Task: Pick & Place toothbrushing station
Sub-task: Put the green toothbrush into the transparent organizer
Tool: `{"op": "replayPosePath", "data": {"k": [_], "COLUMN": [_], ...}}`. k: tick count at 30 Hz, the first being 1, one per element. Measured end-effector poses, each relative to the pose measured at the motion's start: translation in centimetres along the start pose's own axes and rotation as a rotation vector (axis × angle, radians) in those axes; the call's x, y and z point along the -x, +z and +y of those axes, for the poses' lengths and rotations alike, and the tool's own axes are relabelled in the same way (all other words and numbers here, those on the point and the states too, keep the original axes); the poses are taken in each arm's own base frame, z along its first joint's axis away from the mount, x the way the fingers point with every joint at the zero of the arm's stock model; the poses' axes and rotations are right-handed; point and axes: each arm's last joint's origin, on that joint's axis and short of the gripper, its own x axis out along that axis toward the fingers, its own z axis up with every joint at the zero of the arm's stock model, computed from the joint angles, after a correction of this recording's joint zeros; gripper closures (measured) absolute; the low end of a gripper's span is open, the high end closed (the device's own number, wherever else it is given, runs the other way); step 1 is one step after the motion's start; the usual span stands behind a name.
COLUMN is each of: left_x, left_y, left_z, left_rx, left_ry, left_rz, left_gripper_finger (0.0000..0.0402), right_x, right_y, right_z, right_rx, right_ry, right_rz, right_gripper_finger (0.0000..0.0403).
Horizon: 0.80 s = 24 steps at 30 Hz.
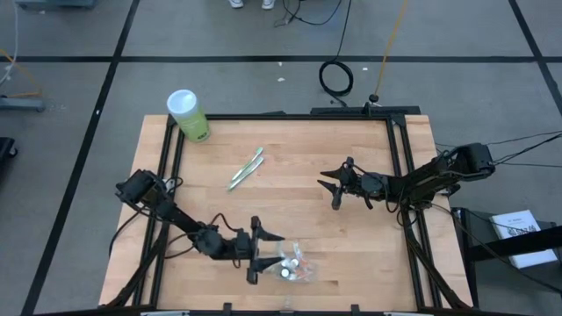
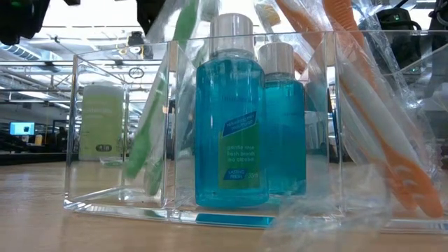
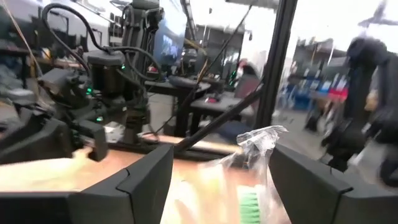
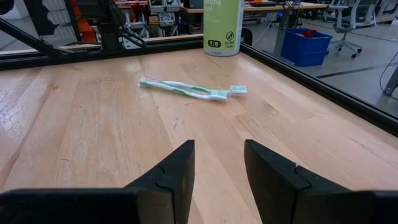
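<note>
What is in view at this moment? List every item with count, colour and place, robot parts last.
Toothbrushes: two, green-white, lying side by side, left of and behind table centre.
Canister: one, pale green with white lid, table's far left corner.
Clear organiser: one, near table edge, holding wrapped toothbrushes and bottles.
Mouthwash bottles: two, blue with silver caps, inside the organiser.
Plastic pouch: one, clear and crinkly, at the organiser.
Table: one, light wood, black frame.
Left claw: open, at the pouch.
Right claw: partly open, empty, hovering right of centre.
</note>
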Motion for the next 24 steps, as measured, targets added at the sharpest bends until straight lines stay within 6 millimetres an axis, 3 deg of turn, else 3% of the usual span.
{"op": "replayPosePath", "data": {"k": [5, 10, 16, 20, 24], "left_x": [0.0, -0.4, -0.5, -0.5, -0.9], "left_y": [1.2, 0.7, -0.2, 0.8, 1.4], "left_z": [0.0, 0.6, 1.0, 0.7, 1.4], "left_rx": [0.137, 0.194, -0.001, 0.123, 0.138], "left_ry": [-0.004, 0.007, -0.011, -0.098, -0.110], "left_rz": [-0.035, 0.063, 0.156, 0.121, 0.147], "left_gripper_finger": [0.0140, 0.0127, 0.0128, 0.0140, 0.0146], "right_x": [0.0, 0.0, 0.0, 0.0, 0.0], "right_y": [0.0, 0.0, 0.0, 0.0, 0.0], "right_z": [0.0, 0.0, 0.0, 0.0, 0.0], "right_rx": [0.000, 0.000, -0.005, -0.006, -0.006], "right_ry": [0.000, 0.000, 0.000, 0.000, 0.000], "right_rz": [0.000, 0.000, 0.000, 0.000, 0.000], "right_gripper_finger": [0.0273, 0.0273, 0.0273, 0.0273, 0.0273]}}
